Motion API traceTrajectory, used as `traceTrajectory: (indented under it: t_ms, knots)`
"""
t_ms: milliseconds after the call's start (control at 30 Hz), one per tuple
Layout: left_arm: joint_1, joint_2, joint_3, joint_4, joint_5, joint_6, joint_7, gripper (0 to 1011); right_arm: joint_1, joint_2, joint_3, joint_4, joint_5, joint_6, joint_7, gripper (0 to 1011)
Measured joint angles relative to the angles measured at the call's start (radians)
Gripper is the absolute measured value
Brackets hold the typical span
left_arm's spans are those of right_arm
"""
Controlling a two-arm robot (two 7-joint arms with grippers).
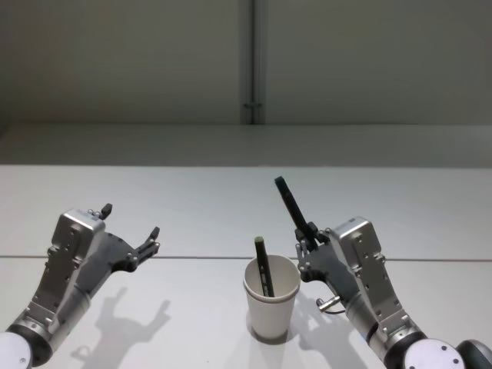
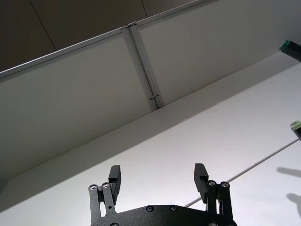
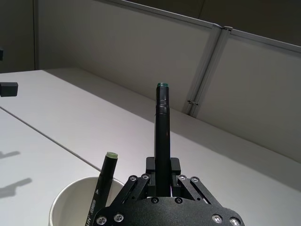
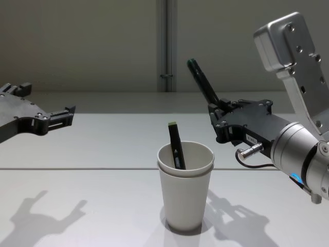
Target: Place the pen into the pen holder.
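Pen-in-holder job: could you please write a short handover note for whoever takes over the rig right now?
Right gripper: shut on a dark pen, held tilted in the air just right of the pen holder.
Left gripper: open, holding nothing, raised off to the left.
Pen holder stands upright on the table; a marker already leans inside it.
Done: pen picked up.
Left: carry it over the rim, lower it in, release.

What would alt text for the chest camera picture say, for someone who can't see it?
The right gripper holds a dark pen tilted above an off-white paper cup that already has another pen inside. The open left gripper hovers at the left.
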Motion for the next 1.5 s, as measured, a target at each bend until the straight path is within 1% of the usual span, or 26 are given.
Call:
traceTrajectory:
  t_ms: [33,167,400,633,933,1500]
  knots:
    - [0.000,0.000,0.000,0.000,0.000,0.000,0.000,1001,0.005,0.000,-0.004,0.012,0.002,-0.015,0.004,179]
    - [0.000,0.000,0.000,0.000,0.000,0.000,0.000,1001,0.021,-0.002,-0.014,0.040,0.006,-0.039,0.016,178]
    - [0.000,0.000,0.000,0.000,0.000,0.000,0.000,1001,0.045,-0.007,-0.033,0.080,0.015,-0.063,0.034,178]
    - [0.000,0.000,0.000,0.000,0.000,0.000,0.000,1001,0.060,-0.011,-0.055,0.105,0.019,-0.090,0.046,178]
    - [0.000,0.000,0.000,0.000,0.000,0.000,0.000,1001,0.064,-0.007,-0.072,0.123,0.019,-0.117,0.051,179]
    - [0.000,0.000,0.000,0.000,0.000,0.000,0.000,1001,0.057,0.005,-0.083,0.140,0.016,-0.166,0.051,178]
